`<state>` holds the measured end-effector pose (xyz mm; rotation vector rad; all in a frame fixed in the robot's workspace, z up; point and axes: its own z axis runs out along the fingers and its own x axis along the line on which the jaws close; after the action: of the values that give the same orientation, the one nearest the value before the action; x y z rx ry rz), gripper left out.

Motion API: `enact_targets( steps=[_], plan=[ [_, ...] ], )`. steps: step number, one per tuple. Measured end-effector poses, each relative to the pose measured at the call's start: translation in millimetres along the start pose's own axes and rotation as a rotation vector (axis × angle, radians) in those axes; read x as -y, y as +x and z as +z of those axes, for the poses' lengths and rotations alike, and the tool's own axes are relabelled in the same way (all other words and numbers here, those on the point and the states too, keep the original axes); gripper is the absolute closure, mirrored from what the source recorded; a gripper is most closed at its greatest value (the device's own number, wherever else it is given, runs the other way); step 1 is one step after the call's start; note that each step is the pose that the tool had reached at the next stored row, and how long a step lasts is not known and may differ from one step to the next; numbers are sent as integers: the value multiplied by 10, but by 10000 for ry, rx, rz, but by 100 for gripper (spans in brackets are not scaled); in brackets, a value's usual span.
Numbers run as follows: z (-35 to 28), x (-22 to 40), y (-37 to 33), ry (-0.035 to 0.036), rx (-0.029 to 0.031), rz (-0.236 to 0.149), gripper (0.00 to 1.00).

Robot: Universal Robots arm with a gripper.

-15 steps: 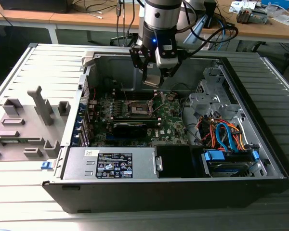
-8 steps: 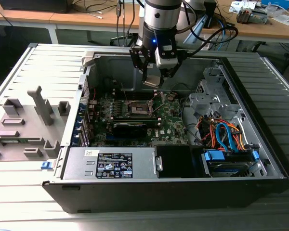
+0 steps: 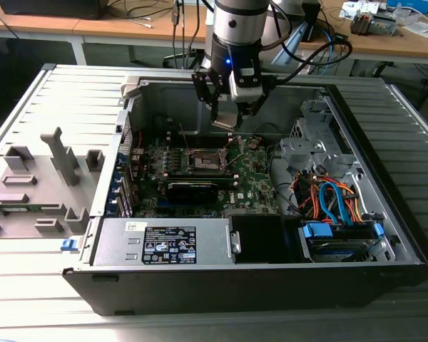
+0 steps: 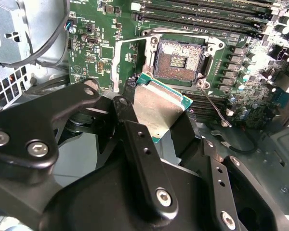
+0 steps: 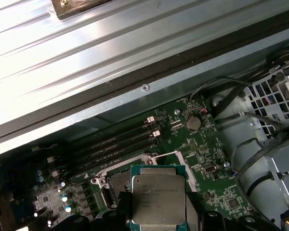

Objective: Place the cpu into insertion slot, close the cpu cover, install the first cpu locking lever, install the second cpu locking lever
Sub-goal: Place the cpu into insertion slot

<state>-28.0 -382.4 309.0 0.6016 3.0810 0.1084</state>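
My gripper (image 3: 227, 120) hangs inside the open computer case, shut on the cpu (image 3: 225, 124). The cpu (image 4: 159, 103) is a flat square chip with a silvery top and green edge, held tilted between the black fingers (image 4: 135, 130). It is in the air, a little above and beside the insertion slot (image 4: 179, 60), a square dark socket with a silver surround on the green board. The slot (image 3: 207, 158) is bare. The cpu cover (image 4: 116, 62) stands raised at one side of the slot. A thin locking lever (image 4: 215, 105) sticks out near the slot's corner. The cpu (image 5: 158, 199) partly hides the slot (image 5: 114, 185).
Memory slots (image 5: 111, 144) run along one side of the socket. A long black card (image 3: 194, 189) lies just in front of the socket. A power supply (image 3: 164, 246) and a drive bay with coloured cables (image 3: 335, 203) fill the case front. A grey fixture (image 3: 43, 178) stands outside, at the exterior view's left.
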Motion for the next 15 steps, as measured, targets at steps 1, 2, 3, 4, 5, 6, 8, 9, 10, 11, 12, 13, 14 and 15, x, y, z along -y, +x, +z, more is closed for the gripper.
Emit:
enact_targets(
  steps=[1,2,3,4,5,6,8,9,10,11,12,13,14,15],
  plan=[
    [2,0,0,2,2,12,46],
    [3,0,0,4,3,19,46],
    [4,0,0,5,4,25,46],
    [6,0,0,7,6,36,46],
    [7,0,0,9,7,41,46],
    [7,0,0,10,7,47,46],
    [10,1,0,13,9,62,46],
    [11,1,0,13,10,67,46],
    [12,1,0,15,11,75,46],
    [13,1,0,16,13,85,46],
    [15,1,0,21,16,100,46],
    [18,1,0,24,19,115,46],
    [20,1,0,26,21,130,46],
    [21,1,0,27,21,139,46]
  ],
)
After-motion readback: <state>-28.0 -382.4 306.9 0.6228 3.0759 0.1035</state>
